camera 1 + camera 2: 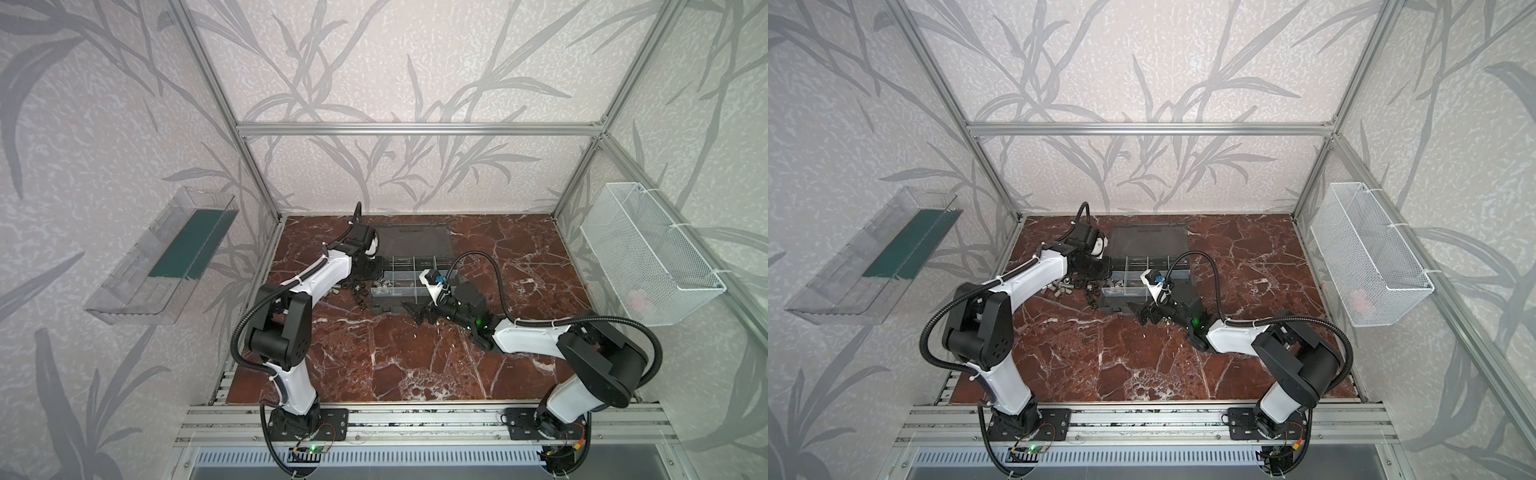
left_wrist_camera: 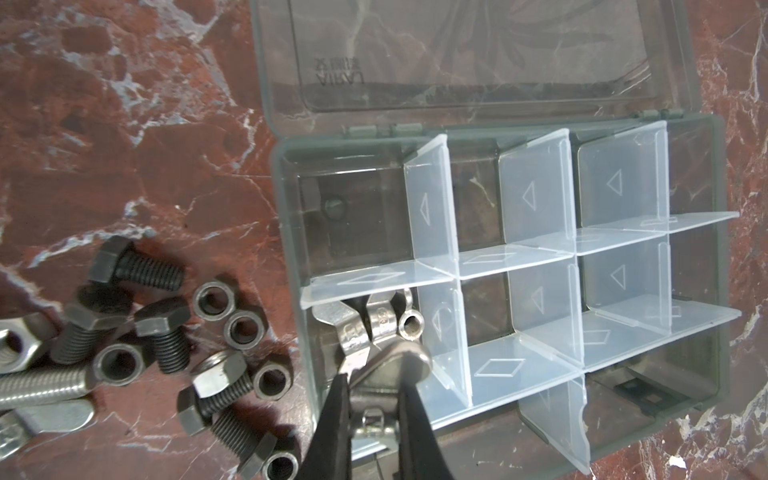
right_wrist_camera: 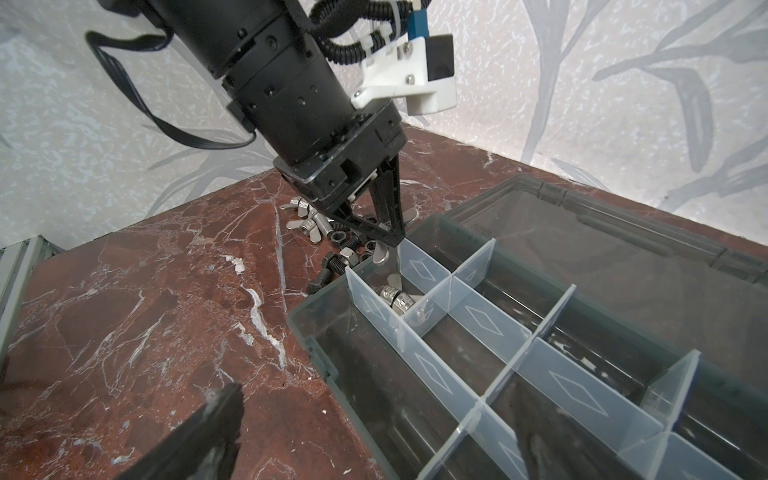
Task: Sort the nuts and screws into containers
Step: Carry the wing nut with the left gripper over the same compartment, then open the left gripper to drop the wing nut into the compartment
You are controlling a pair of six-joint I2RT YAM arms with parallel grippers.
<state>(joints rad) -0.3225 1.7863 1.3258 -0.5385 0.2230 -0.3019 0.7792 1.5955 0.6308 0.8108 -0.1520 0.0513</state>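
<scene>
The dark grey organizer case [image 2: 291, 257] lies open, its containers split by translucent dividers [image 2: 432, 216]. My left gripper [image 2: 372, 384] is shut on a silver wing nut [image 2: 409, 359], just above the end compartment where other wing nuts [image 2: 376, 324] lie. Black screws [image 2: 141, 270] and black nuts [image 2: 214, 299] are heaped on the marble beside the case, a pile [image 1: 357, 291] also seen in both top views. My right gripper [image 3: 374, 415] hangs open and empty over the case's near corner [image 3: 328, 365]; in a top view this gripper [image 1: 419, 313] sits at the case's front edge.
The flat lid [image 1: 415, 241] lies open behind the case. Silver bolts and nuts [image 2: 37, 386] lie at the pile's outer side. A clear wall tray [image 1: 162, 257] hangs on the left wall and a white wire basket [image 1: 648, 253] on the right.
</scene>
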